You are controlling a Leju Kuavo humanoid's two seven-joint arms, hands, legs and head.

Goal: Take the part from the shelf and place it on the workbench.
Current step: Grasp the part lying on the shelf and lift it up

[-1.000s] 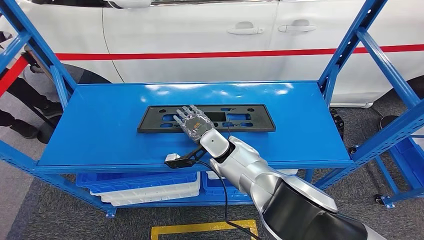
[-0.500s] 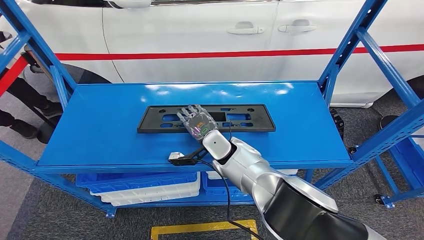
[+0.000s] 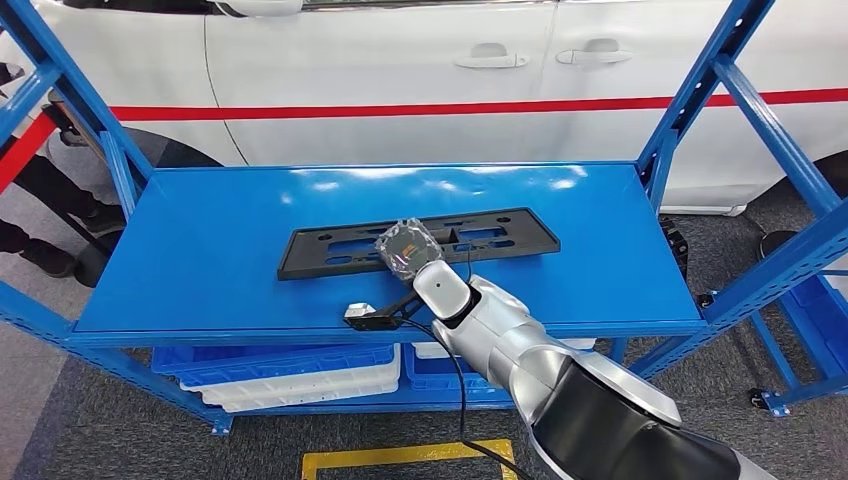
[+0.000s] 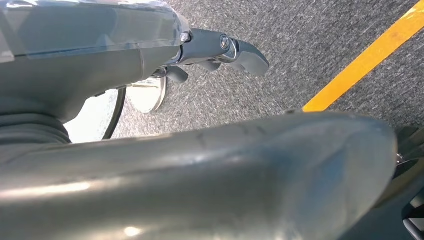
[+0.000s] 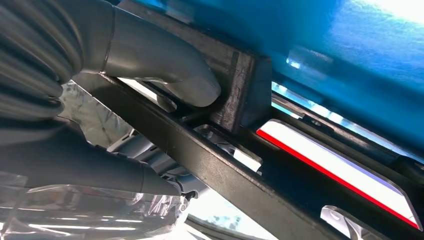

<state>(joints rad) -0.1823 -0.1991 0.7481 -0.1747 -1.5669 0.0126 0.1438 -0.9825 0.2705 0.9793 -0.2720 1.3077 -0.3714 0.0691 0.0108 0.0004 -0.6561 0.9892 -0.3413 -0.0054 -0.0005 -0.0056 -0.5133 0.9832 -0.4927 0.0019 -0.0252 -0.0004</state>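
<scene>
While right hand [image 3: 407, 246] grips near edge of part [image 3: 330, 246], part lies on blue shelf [image 3: 200, 260], near middle, slightly skewed. Part: long flat black plastic frame, several rectangular openings, raised rim. In right wrist view thumb [image 5: 165, 70] presses on rim of part [image 5: 240, 85], fingers under bar. Left hand [image 4: 220, 50] hangs over grey floor [image 4: 300, 45], fingers open, holding nothing. White car [image 3: 400, 70] behind shelf.

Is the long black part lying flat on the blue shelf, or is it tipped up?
Tipped up a bit. The black part sits askew on the blue shelf, and the right hand grips it; through its slots the right wrist view shows the car beyond.
</scene>
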